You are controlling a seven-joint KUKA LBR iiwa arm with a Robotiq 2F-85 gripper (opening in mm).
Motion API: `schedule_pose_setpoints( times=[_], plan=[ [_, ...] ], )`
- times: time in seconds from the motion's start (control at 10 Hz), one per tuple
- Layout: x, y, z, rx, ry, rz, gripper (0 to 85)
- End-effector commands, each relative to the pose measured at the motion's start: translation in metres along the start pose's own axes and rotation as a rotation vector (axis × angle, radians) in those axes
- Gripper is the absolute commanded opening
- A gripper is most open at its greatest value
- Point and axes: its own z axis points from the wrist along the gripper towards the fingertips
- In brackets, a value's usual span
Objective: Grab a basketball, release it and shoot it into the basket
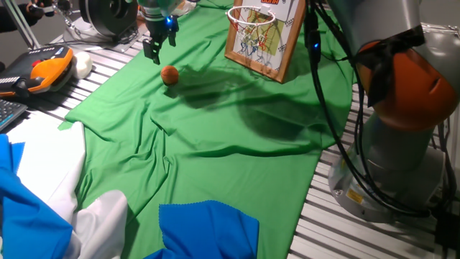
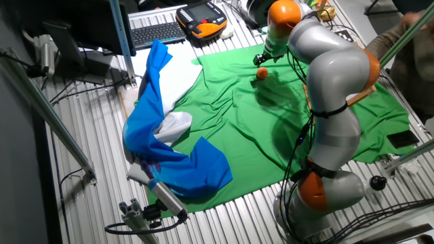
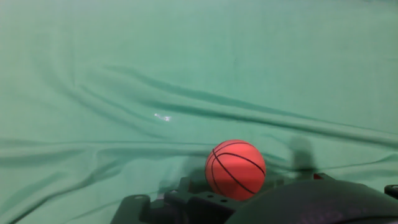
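The basketball (image 1: 169,75) is a tiny orange ball with dark lines. It lies free on the green cloth (image 1: 215,122). It also shows in the other fixed view (image 2: 262,73) and low in the hand view (image 3: 236,169). My gripper (image 1: 159,49) hangs just above and a little left of the ball with its fingers spread, holding nothing. In the other fixed view the gripper (image 2: 263,59) sits right over the ball. The basket (image 1: 251,18), a hoop with a white net on a wood-framed backboard (image 1: 269,43), stands on the cloth to the right of the ball.
An orange-and-black device (image 1: 47,68) and a white ball (image 1: 83,65) lie left of the cloth. Blue cloth (image 1: 208,226) and white cloth (image 1: 50,165) lie at the front. The arm's base (image 1: 402,144) and cables stand at the right. A keyboard (image 2: 156,32) lies on the table.
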Motion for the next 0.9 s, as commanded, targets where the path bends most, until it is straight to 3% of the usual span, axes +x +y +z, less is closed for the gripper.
schedule_pose_setpoints(
  times=[0.0, 0.1, 0.2, 0.4, 0.6, 0.7, 0.8],
  plan=[
    [0.000, 0.000, 0.000, -0.008, 0.033, 0.021, 85.0],
    [0.000, 0.000, 0.000, -0.007, 0.067, 0.042, 68.0],
    [0.000, 0.000, 0.000, 0.004, 0.091, 0.055, 68.0],
    [0.000, 0.000, 0.000, 0.049, 0.103, 0.073, 68.0],
    [0.000, 0.000, 0.000, 0.033, 0.102, 0.054, 68.0],
    [-0.004, -0.003, 0.020, 0.022, 0.079, 0.048, 68.0],
    [-0.008, -0.004, 0.033, 0.013, 0.069, 0.047, 85.0]
  ],
)
